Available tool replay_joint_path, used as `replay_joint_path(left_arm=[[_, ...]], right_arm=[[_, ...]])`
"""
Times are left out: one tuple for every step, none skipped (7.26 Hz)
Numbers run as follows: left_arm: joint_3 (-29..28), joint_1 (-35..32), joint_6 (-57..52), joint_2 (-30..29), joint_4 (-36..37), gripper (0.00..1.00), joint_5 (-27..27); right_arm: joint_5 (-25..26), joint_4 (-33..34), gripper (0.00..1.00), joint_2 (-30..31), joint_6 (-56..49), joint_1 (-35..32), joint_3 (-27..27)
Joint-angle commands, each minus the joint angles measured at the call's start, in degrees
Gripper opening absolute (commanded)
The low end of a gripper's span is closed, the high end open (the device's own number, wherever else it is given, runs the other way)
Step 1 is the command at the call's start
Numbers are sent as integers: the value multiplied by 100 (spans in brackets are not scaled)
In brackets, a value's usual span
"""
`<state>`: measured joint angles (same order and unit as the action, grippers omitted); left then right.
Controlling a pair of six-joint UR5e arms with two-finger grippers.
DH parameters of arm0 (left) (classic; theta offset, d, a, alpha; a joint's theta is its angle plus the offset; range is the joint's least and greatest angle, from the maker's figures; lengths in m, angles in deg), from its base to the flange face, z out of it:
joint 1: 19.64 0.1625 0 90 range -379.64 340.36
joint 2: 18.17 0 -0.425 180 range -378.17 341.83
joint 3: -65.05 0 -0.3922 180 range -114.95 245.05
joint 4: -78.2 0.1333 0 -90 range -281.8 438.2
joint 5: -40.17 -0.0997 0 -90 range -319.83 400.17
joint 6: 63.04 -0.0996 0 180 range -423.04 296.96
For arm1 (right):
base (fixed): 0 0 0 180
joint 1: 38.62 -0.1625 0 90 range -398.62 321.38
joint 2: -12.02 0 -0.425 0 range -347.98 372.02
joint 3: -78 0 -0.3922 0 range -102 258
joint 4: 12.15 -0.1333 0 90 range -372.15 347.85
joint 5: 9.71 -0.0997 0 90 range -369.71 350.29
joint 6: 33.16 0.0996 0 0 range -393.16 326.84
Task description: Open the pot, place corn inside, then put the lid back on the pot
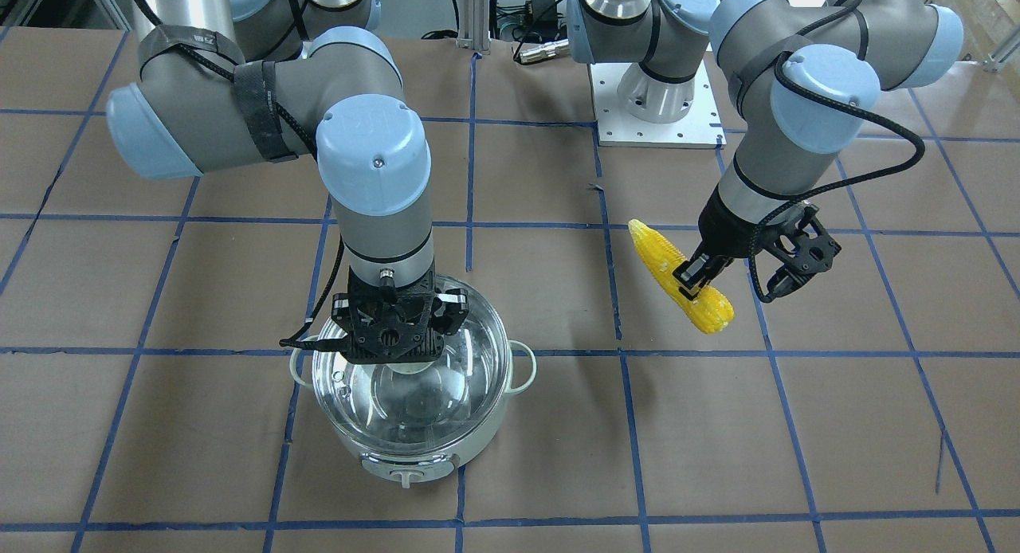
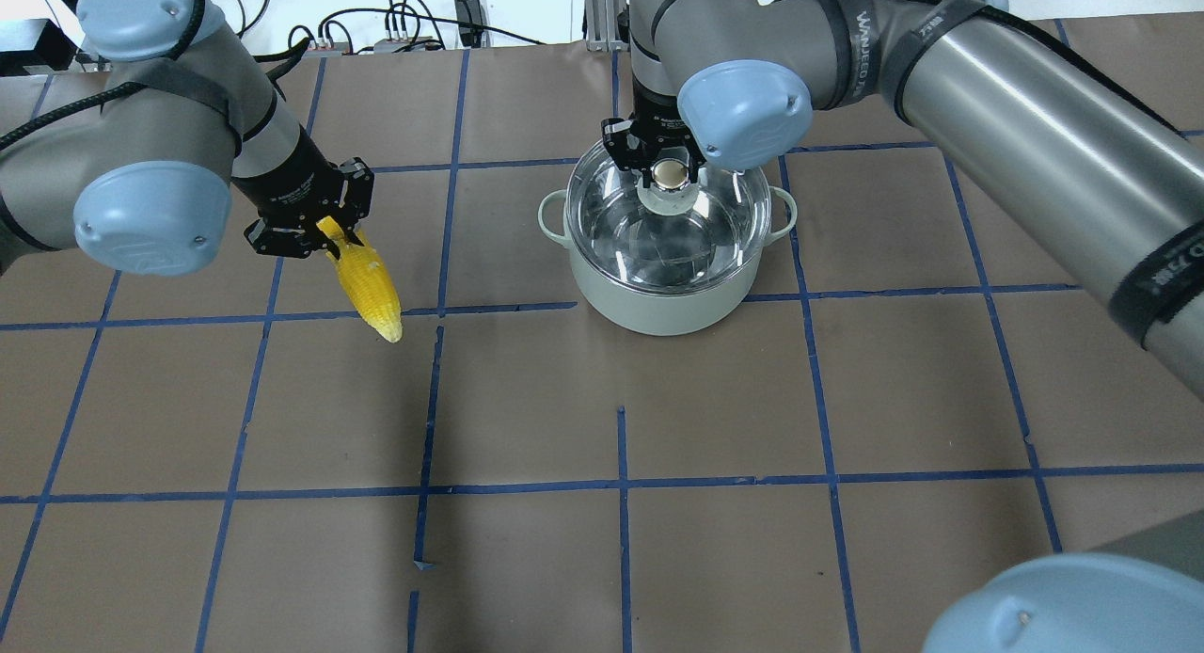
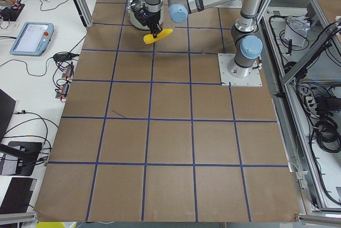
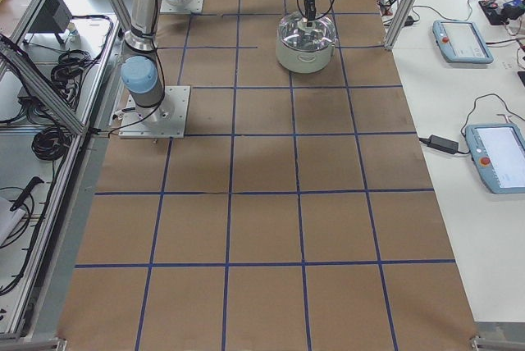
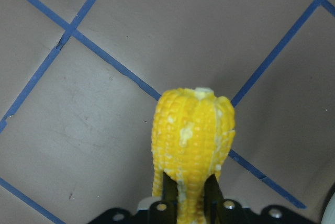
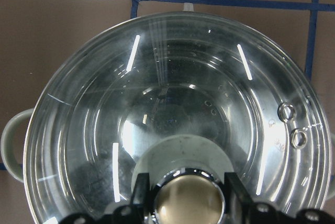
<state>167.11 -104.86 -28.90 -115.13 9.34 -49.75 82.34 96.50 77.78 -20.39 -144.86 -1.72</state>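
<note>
Yellow corn (image 1: pixel 655 252) hangs tilted in the left gripper (image 1: pixel 692 284), clamped near its blunt end. Right gripper (image 2: pixel 669 175) pinches the knob (image 6: pixel 189 199) of the lid (image 2: pixel 621 230), seated on the pot (image 2: pixel 658 312)

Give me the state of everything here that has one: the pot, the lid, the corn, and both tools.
pot: closed.
lid: seated on the pot, gripped by its knob.
corn: held near its thick end, outside the pot.
left tool: shut on the corn.
right tool: shut on the lid's knob.
</note>
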Motion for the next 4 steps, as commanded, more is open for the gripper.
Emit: replay_joint_path(left_arm=[[-11, 15, 6, 2, -4, 20, 88], [-11, 6, 14, 10, -4, 20, 149], [-71, -3, 49, 28, -117, 20, 237], [-255, -46, 258, 28, -388, 20, 255]], right_arm=[[-3, -290, 47, 260, 6, 7, 96], [5, -510, 46, 340, -2, 24, 227], [14, -921, 46, 454, -72, 103, 507], [67, -1543, 46, 621, -221, 182, 849]])
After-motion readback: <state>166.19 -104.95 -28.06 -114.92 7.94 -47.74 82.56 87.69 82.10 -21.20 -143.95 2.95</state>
